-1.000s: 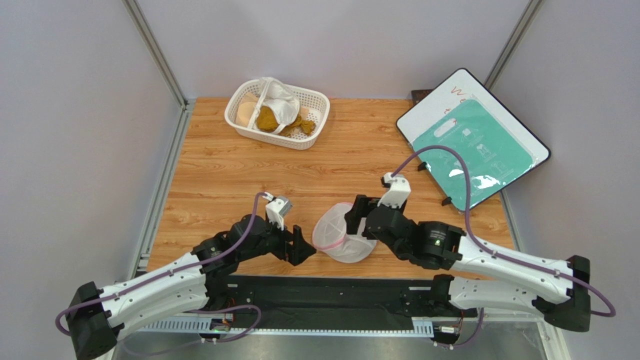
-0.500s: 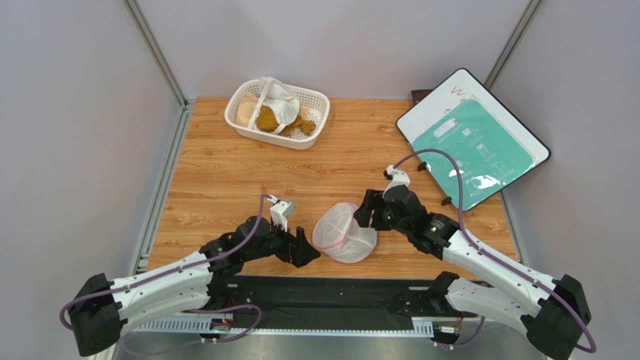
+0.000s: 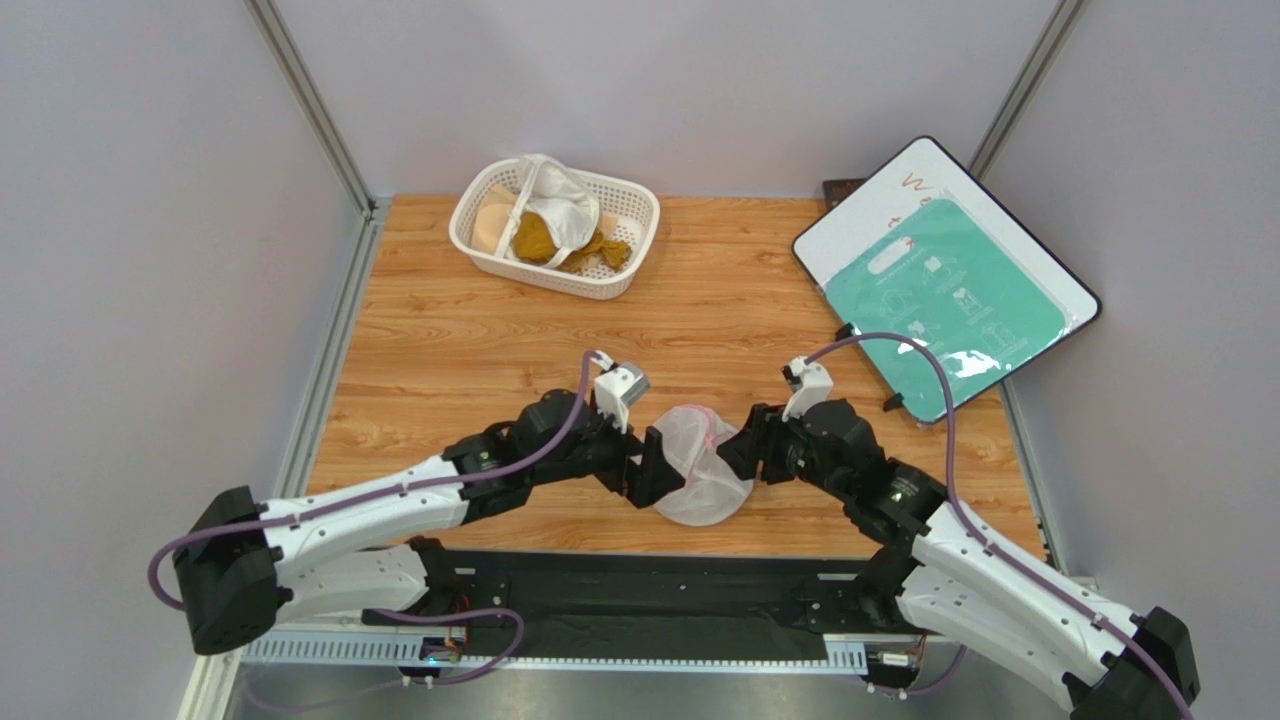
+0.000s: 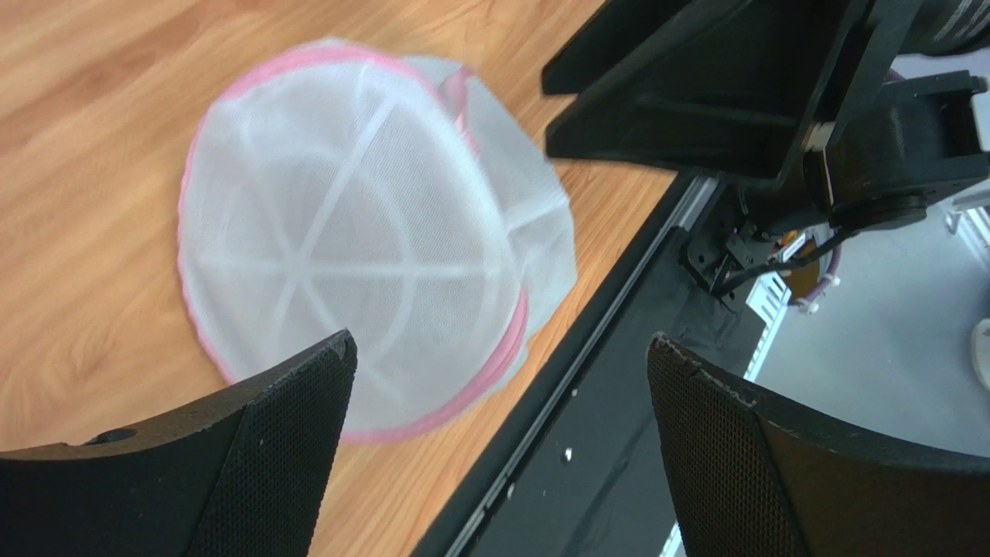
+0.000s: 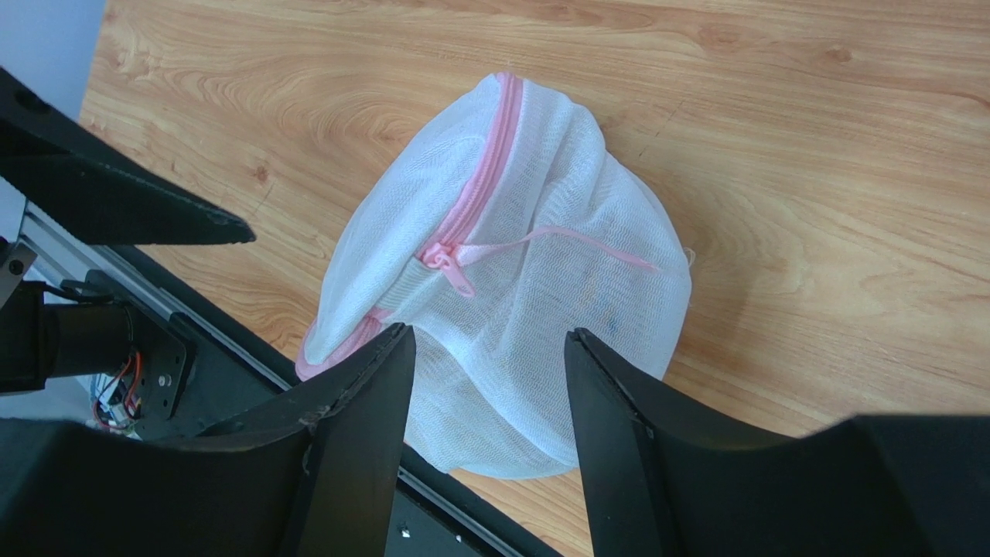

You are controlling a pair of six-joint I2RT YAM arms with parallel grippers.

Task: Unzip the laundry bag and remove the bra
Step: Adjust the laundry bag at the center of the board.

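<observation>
The laundry bag (image 3: 696, 468), a white mesh pouch with pink zipper trim, lies near the table's front edge, zipped shut. Its pink zipper pull (image 5: 447, 257) and ribbon face the right wrist camera. My left gripper (image 3: 655, 464) is at the bag's left side, wide open; in the left wrist view the laundry bag (image 4: 349, 244) lies beyond my left gripper (image 4: 500, 345) with only its near rim between the fingers. My right gripper (image 3: 742, 452) is at the bag's right side. My right gripper (image 5: 488, 335) stands partly open, straddling mesh of the laundry bag (image 5: 523, 302). The bra is hidden.
A white lattice basket (image 3: 484, 249) with mustard and white cloths stands at the back. A whiteboard with a green sheet (image 3: 947, 278) leans at the back right. The black rail (image 3: 646, 585) runs along the near edge, right under the bag.
My left arm has swung right and forward up to the bag's left side. My right gripper came down at the bag's right side, its jaws narrowing. The bag stayed in place.
</observation>
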